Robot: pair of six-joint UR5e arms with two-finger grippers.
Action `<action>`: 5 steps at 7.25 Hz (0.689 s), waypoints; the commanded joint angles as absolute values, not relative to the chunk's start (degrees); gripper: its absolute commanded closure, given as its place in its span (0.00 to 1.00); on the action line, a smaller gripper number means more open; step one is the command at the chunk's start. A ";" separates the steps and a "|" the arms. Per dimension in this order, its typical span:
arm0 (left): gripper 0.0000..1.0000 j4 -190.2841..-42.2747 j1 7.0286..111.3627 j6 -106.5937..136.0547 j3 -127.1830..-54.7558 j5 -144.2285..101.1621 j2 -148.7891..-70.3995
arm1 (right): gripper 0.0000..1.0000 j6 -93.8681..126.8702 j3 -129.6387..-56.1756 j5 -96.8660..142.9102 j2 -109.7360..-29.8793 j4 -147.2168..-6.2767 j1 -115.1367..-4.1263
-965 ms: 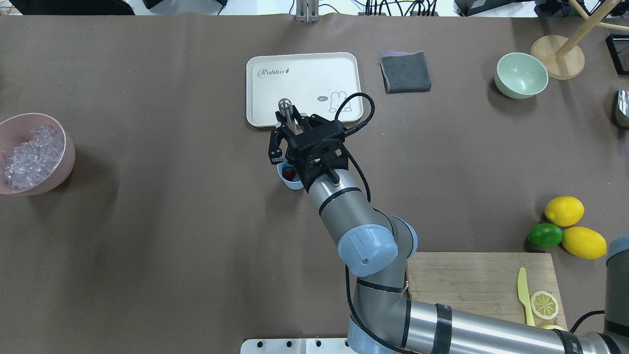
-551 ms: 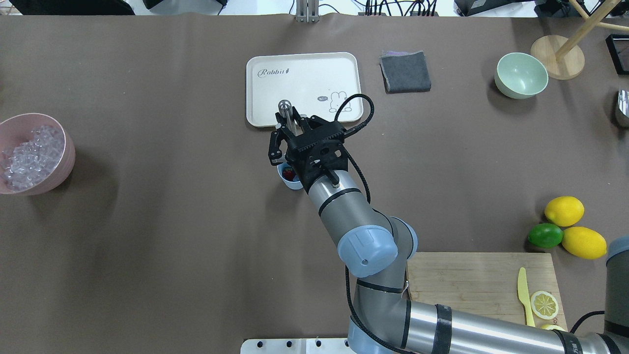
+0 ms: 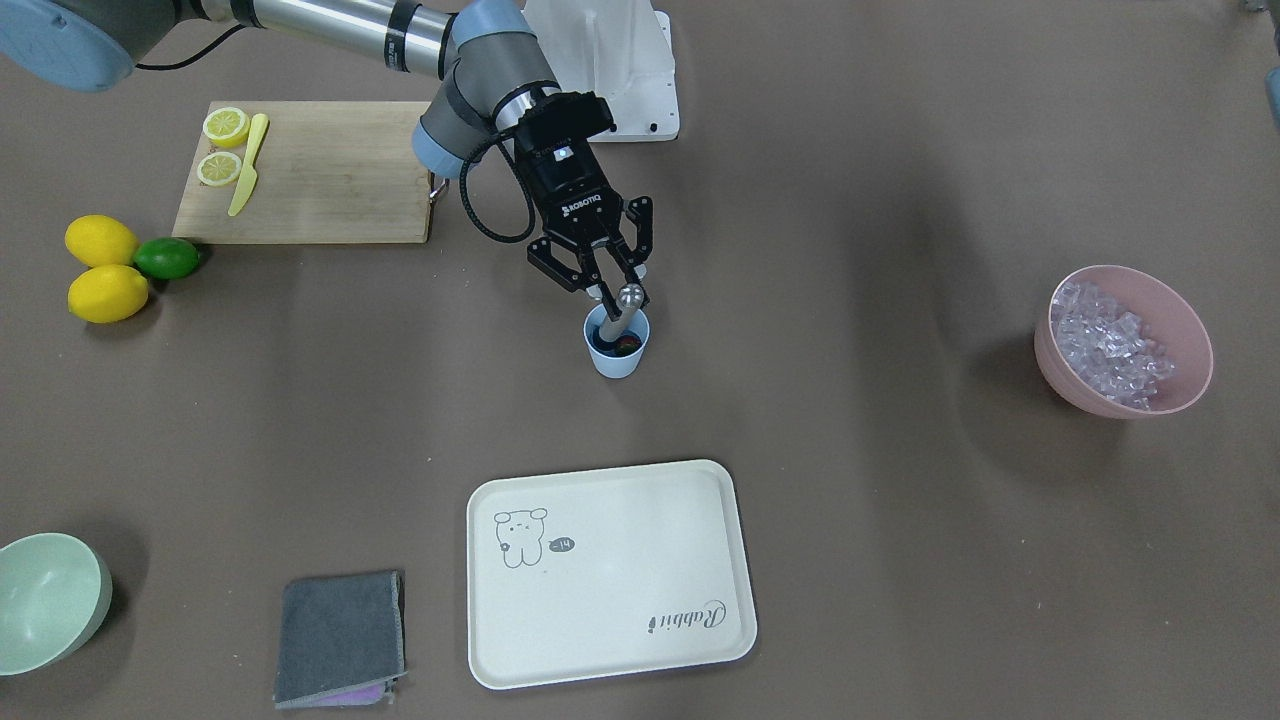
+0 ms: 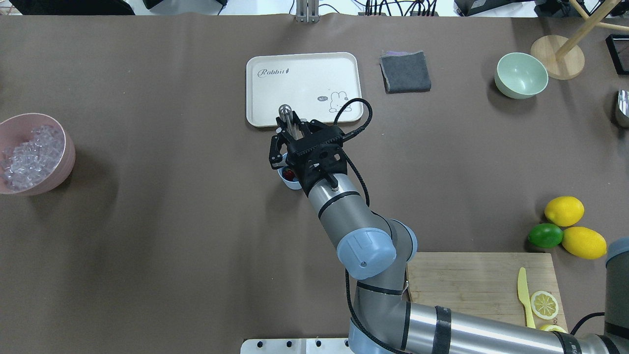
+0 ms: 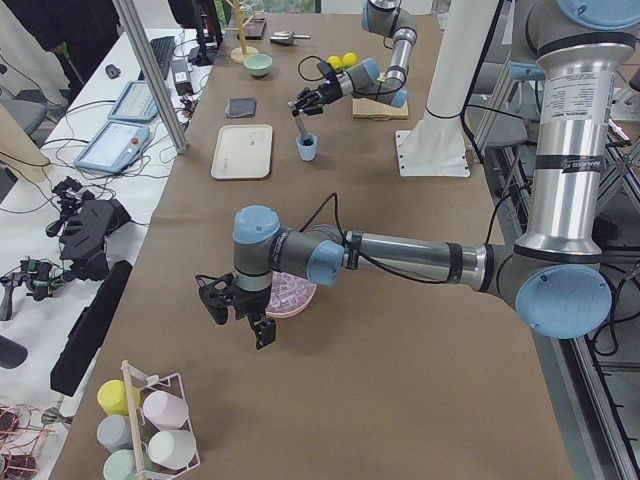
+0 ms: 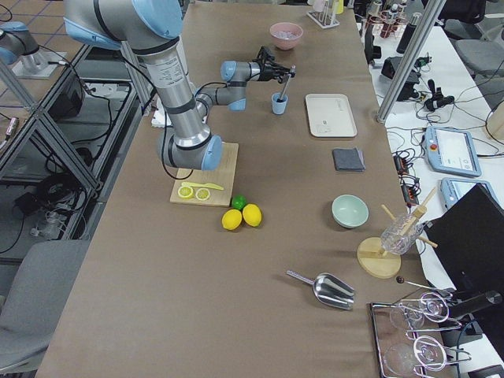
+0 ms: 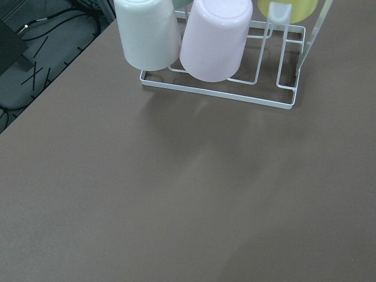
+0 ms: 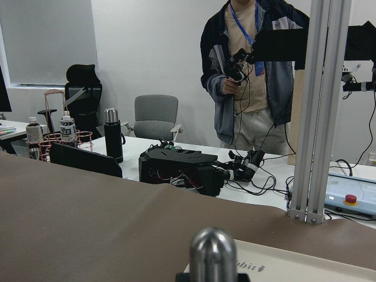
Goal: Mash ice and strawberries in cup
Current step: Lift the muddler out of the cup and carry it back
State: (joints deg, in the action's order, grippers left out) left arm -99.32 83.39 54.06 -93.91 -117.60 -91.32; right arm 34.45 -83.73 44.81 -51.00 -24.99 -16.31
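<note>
We see right gripper (image 3: 610,285) clamped on muddler (image 3: 630,296), tip in cup (image 3: 615,366) (strawberry (image 3: 627,346) inside); left gripper (image 5: 240,315) state: open, empty.

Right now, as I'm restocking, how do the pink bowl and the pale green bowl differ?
The pink bowl is dusty pink, the pale green bowl mint. The pink bowl is heaped with the ice; the pale green bowl looks empty. In the overhead view the pink bowl sits at the left edge of the table, the pale green bowl far right beside a wooden stand. Both stand upright, round, without handles.
</note>
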 commanded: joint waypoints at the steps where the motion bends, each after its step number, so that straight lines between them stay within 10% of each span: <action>1: 0.02 -99.32 83.32 54.05 -94.04 -117.60 -91.32 | 1.00 34.19 -84.98 44.56 -49.67 -24.87 -17.13; 5: 0.02 -99.40 83.41 53.53 -94.65 -117.60 -91.23 | 1.00 34.45 -97.53 48.15 -47.64 -38.53 -22.48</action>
State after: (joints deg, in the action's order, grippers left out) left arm -99.34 83.37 53.88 -94.37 -117.60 -91.30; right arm 34.22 -94.21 46.65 -48.11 -32.95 -20.62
